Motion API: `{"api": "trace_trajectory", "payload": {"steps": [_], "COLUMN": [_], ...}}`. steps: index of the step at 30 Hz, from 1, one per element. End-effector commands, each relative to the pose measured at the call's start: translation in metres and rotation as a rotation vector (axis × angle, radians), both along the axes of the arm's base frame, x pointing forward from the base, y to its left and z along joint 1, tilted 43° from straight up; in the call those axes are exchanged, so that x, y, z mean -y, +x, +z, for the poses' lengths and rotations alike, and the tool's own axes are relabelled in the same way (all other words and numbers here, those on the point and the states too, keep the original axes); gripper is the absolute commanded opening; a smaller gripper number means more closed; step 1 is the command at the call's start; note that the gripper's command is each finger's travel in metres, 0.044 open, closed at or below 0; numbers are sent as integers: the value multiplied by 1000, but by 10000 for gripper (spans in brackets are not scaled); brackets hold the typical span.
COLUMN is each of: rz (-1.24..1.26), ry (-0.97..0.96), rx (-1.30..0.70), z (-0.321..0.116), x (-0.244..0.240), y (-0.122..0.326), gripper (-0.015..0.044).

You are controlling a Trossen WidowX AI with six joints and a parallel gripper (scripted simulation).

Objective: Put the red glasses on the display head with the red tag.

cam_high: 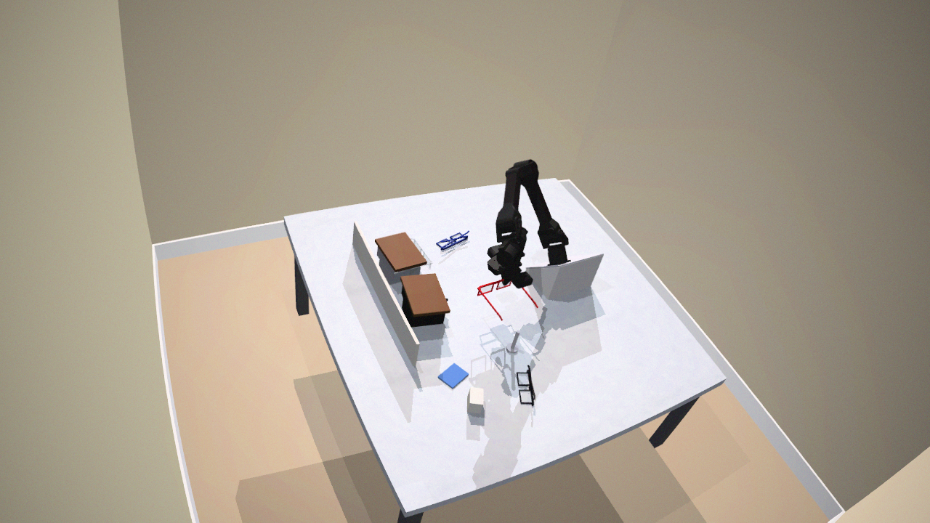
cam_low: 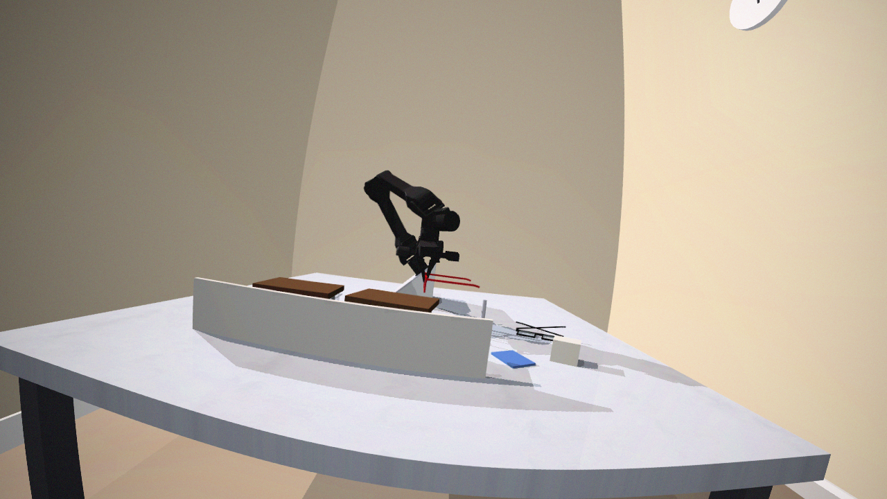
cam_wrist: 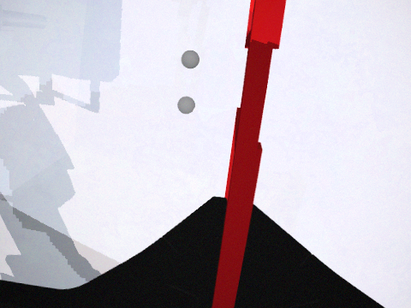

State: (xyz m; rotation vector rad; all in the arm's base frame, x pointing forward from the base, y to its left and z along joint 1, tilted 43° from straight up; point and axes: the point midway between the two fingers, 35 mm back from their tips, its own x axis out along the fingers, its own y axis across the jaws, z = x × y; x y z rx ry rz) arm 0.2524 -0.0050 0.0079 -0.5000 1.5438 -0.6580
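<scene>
My gripper (cam_high: 513,284) (cam_low: 425,278) (cam_wrist: 229,212) is shut on the red glasses (cam_high: 490,303) (cam_low: 459,283) (cam_wrist: 257,85) at the front frame, holding them above the table. The lens frame hangs below the fingertips. Both temples are unfolded and point away from the arm's base side, towards the grey post in the top view. The wrist view shows the red frame edge-on, running between the black fingers. No display head or red tag can be made out; two brown boards (cam_high: 426,293) (cam_high: 400,250) (cam_low: 391,299) (cam_low: 297,286) stand left of the glasses, and what is below them is mostly hidden.
A long pale wall (cam_low: 341,335) stands left of the boards in the top view. A grey angled panel (cam_high: 565,280) stands near the arm's base. A grey post (cam_high: 514,342) (cam_low: 484,308), black glasses (cam_high: 531,385), a cream block (cam_high: 476,398) (cam_low: 565,351), a blue pad (cam_high: 453,375) (cam_low: 513,358) and blue glasses (cam_high: 452,243) are also there.
</scene>
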Motion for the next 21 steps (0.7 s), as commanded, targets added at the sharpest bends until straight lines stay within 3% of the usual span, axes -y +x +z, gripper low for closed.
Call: {"api": "trace_trajectory", "payload": {"steps": [1,21], "rz": [4,5], "ry": [-3,-1], "rx": [-5,-5], "z": [-4,-19], "x": [4,16], "y": [-1,0], "gripper": [0,0]}}
